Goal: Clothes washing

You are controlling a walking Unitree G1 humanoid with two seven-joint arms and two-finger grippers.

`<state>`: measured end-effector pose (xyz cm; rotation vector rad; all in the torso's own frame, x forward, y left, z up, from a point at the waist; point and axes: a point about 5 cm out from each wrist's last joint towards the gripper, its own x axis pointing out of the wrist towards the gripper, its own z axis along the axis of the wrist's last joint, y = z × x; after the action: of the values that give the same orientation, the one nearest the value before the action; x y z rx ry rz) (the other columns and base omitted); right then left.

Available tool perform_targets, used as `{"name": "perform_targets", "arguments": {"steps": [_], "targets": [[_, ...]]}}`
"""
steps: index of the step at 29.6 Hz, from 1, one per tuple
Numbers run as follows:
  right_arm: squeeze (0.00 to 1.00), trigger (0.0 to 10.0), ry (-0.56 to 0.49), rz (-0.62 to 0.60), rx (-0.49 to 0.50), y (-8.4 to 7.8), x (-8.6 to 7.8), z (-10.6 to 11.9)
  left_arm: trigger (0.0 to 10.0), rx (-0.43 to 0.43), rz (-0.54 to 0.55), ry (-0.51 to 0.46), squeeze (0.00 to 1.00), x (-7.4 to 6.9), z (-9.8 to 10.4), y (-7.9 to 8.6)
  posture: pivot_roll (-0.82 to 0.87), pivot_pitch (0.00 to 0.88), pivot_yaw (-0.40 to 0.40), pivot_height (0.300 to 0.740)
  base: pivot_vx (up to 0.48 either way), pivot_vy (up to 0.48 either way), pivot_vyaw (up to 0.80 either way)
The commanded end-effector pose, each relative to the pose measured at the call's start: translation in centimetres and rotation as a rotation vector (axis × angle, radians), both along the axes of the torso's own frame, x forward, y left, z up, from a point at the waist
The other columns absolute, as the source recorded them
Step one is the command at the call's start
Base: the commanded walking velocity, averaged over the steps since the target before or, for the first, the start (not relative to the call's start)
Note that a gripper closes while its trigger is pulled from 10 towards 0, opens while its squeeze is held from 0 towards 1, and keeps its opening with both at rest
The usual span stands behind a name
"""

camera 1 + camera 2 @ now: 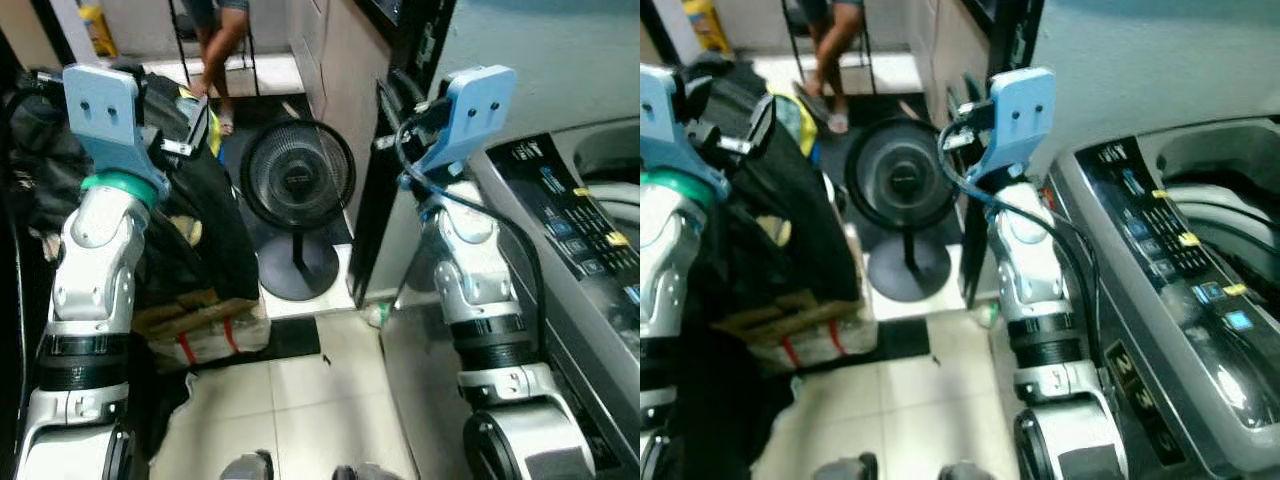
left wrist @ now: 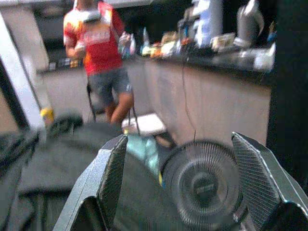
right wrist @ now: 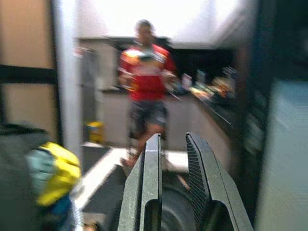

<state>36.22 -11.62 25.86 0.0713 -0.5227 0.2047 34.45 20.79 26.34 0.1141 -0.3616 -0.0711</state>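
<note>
beside you on the right, the washing machine (image 1: pixel 1180 290) is standing with its lid open, and what is lying in the tub is not possible to tell from here. the clothes (image 1: pixel 195 215), a dark heap over a bag and boxes, are waiting at your left, next to the left arm. your left gripper (image 2: pixel 185 192) is holding its fingers wide apart, with nothing between them, above the heap. your right gripper (image 3: pixel 173 187) is keeping its fingers almost together, also holding nothing, raised near the machine's front corner. the fan (image 1: pixel 298 185) is standing on the floor between both arms, so a low swing is risking to knock it. a person (image 2: pixel 98 53) is sitting farther ahead, so be moving slowly.
</note>
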Motion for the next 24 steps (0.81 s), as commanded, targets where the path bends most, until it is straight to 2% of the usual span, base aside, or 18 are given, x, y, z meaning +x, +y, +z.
{"name": "perform_targets", "arguments": {"steps": [1,2,3,4,5,6,7,8,9,10,11,12,16,17,18,23,24], "targets": [[0.00,10.0,0.055,-0.045,0.009,-0.7,0.2,-1.5,10.0,0.007,0.039,0.067,0.00,0.2,-1.4,0.8,0.09,0.022,0.043,0.740,0.000,0.000,0.00],[0.00,10.0,0.107,-0.058,0.004,-1.0,0.4,-2.8,10.0,0.017,0.045,0.102,0.00,0.2,-2.4,1.1,0.09,0.024,0.038,0.740,0.000,0.000,0.00],[0.00,10.0,0.175,-0.071,-0.002,-1.4,0.5,-4.6,10.0,0.038,0.065,0.196,0.00,0.4,-4.3,1.6,0.09,0.020,0.029,0.740,0.000,0.000,0.00],[0.00,10.0,0.175,-0.071,-0.002,-1.4,0.5,-4.6,10.0,0.038,0.065,0.196,0.00,0.4,-4.3,1.6,0.09,0.020,0.029,0.740,0.000,0.000,0.00],[0.00,10.0,0.255,-0.089,0.000,-1.8,0.5,-6.8,10.0,0.102,0.118,0.331,0.00,0.5,-7.0,2.1,0.09,0.018,0.026,0.740,0.000,0.000,0.00],[0.00,10.0,0.255,-0.089,0.000,-1.8,0.5,-6.8,10.0,0.102,0.118,0.331,0.00,0.5,-7.0,2.1,0.09,0.018,0.026,0.740,0.000,0.000,0.00],[0.00,10.0,0.315,-0.102,-0.001,-2.1,0.5,-8.5,10.0,0.135,0.156,0.421,0.00,0.4,-8.9,2.7,0.09,0.015,0.018,0.740,0.000,0.000,0.00],[0.00,10.0,0.380,-0.130,0.029,-2.6,0.4,-9.9,10.0,0.109,0.192,0.459,0.00,0.1,-10.0,3.1,0.09,0.014,0.017,0.740,0.000,0.000,0.00],[0.00,10.0,0.425,-0.155,0.062,-3.0,0.4,-10.8,10.0,0.066,0.232,0.451,0.00,-0.1,-10.3,3.5,0.09,0.014,0.017,0.740,0.000,0.000,0.00],[0.00,10.0,0.425,-0.155,0.062,-3.0,0.4,-10.8,10.0,0.066,0.232,0.451,0.00,-0.1,-10.3,3.5,0.09,0.014,0.017,0.740,0.000,0.000,0.00],[0.00,10.0,0.462,-0.172,0.114,-3.6,0.3,-11.5,10.0,-0.010,0.259,0.444,0.00,-0.4,-10.3,4.1,0.09,0.014,0.017,0.740,0.000,0.000,0.00],[0.00,10.0,0.482,-0.191,0.139,-4.0,0.3,-11.8,10.0,-0.049,0.255,0.435,0.00,-0.7,-10.3,4.5,0.10,0.013,0.016,0.740,0.000,0.000,0.00],[0.00,10.0,0.470,-0.210,0.122,-4.5,0.0,-12.1,10.0,-0.016,0.262,0.394,0.00,-1.5,-10.1,5.8,0.10,0.017,0.018,0.740,0.000,0.000,0.00],[0.00,10.0,0.450,-0.200,0.070,-4.2,-0.3,-12.2,10.0,-0.001,0.269,0.344,0.00,-2.3,-9.9,6.8,0.09,0.023,0.025,0.740,0.000,0.000,0.00],[0.00,10.0,0.439,-0.193,0.038,-4.0,-0.4,-12.3,10.0,-0.015,0.271,0.329,0.00,-2.7,-9.9,7.2,0.09,0.027,0.021,0.740,0.000,0.000,0.00],[0.00,10.0,0.420,-0.181,-0.015,-3.4,-0.6,-12.7,10.0,-0.019,0.261,0.295,0.00,-3.1,-10.2,7.2,0.10,0.033,0.014,0.740,0.000,0.000,0.00],[0.00,10.0,0.416,-0.181,-0.019,-3.2,-0.7,-12.8,10.0,-0.031,0.265,0.315,0.00,-3.2,-11.0,7.1,0.09,0.033,0.015,0.740,0.000,0.000,0.00]]}}
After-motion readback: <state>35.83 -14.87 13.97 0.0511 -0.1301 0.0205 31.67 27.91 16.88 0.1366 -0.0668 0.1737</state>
